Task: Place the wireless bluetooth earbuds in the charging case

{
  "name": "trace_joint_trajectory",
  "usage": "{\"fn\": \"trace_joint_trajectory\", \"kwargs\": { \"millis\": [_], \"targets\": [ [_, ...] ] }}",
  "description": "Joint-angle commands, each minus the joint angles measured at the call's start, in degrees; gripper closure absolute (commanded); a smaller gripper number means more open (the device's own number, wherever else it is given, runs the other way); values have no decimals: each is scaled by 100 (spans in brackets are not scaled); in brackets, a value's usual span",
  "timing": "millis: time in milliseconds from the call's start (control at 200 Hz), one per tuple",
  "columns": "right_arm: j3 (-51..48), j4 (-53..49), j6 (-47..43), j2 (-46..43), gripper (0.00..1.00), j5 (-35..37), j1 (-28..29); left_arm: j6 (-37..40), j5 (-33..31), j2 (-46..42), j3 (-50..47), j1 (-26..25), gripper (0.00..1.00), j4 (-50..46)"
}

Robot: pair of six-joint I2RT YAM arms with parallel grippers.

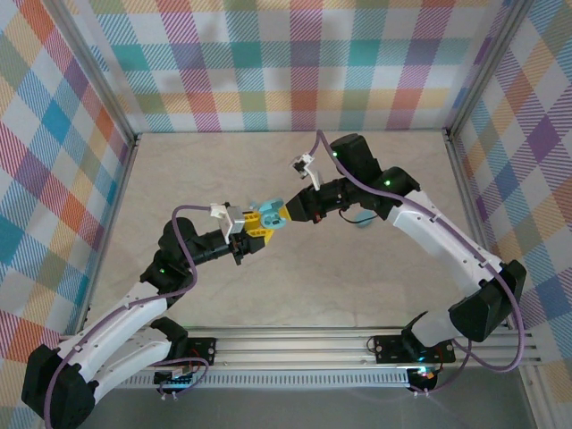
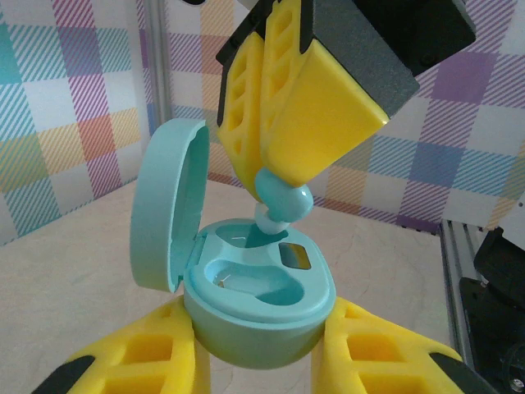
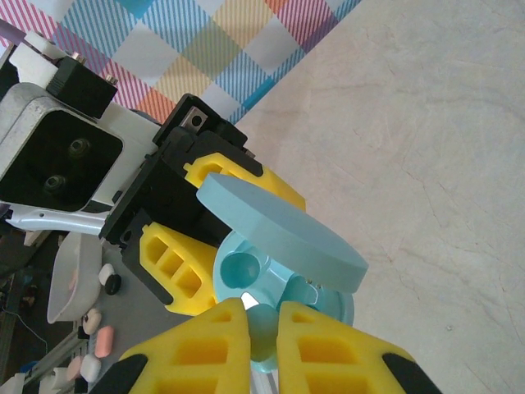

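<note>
My left gripper (image 2: 261,318) is shut on the base of the teal charging case (image 2: 258,300), held up with its lid (image 2: 168,215) hinged open to the left. The near socket (image 2: 246,279) shows empty. My right gripper (image 2: 279,174) comes down from above, shut on one pale teal earbud (image 2: 283,201) whose tip sits at the mouth of the far socket. In the right wrist view the earbud (image 3: 264,332) is pinched between my right gripper's (image 3: 262,310) yellow fingers, just under the lid (image 3: 279,234). From the top, both grippers (image 1: 253,231) (image 1: 279,214) meet mid-table around the case (image 1: 265,208).
Checked walls (image 1: 295,63) close the table on three sides, with a metal rail (image 1: 295,344) along the near edge. A small pale blue thing (image 1: 362,222) lies partly hidden under the right arm. A white dish (image 3: 70,275) and small pink and white pieces (image 3: 102,341) sit beyond the left gripper.
</note>
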Motion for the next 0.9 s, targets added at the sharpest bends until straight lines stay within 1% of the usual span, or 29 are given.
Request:
{"fn": "trace_joint_trajectory", "kwargs": {
  "millis": [0,190,315,525,895],
  "targets": [
    [112,21,-105,93,87,-123,53,-71,162,-84,197,40,89,136],
    [140,45,-25,139,87,-258,60,-58,127,-92,206,40,89,122],
    [139,-130,-141,153,87,-200,54,-49,112,-81,230,39,89,119],
    [160,-376,-296,181,79,59,60,-49,135,-92,250,40,89,119],
    [553,-728,-465,454,73,275,120,-66,144,-91,232,40,89,134]
  ]
}}
